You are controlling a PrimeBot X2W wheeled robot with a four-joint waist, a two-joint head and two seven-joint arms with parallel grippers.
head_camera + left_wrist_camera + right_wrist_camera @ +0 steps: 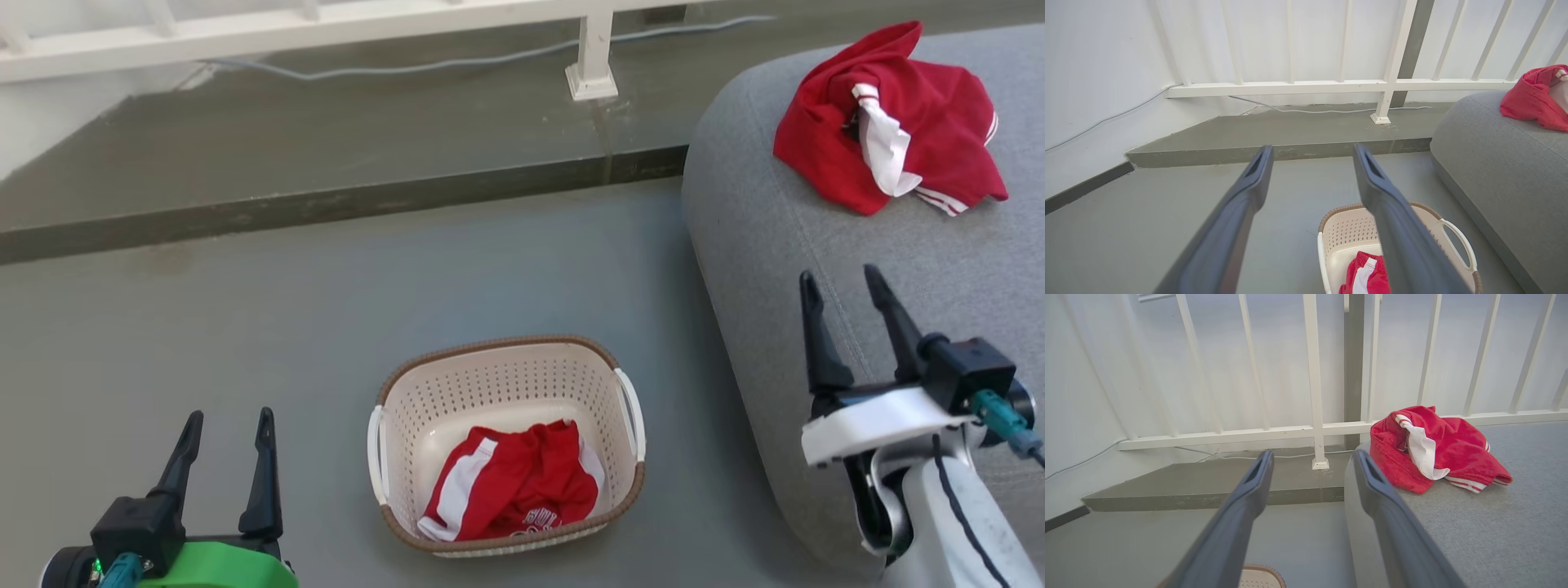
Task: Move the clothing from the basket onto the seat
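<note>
- Grey floor [245, 343] filled most of the head view. A raised step [326, 155] and a white railing [286, 37] ran across the top of the frame, and a pale cable [457, 64] trailed along the step.
- The basket [498, 380] stood on the floor at the lower centre of the frame, near the left edge of the seat [775, 245] but apart from it.
- A red-and-white garment [514, 486] lay bunched in the bottom of the basket, toward its lower side in the frame.
- The seat took up the right side of the frame. A crumpled red garment [898, 122] with white striped trim lay on top of it at the upper right.
- The left claw [230, 415] was at the lower left, to the left of the basket, with its fingers spread apart and nothing between them.
- The right claw [840, 274] was at the right of the frame, in front of the seat and below the crumpled red garment. Its fingers were also apart and empty.
- In the left wrist view, the basket sat at the bottom right, partly behind one dark finger.
</note>
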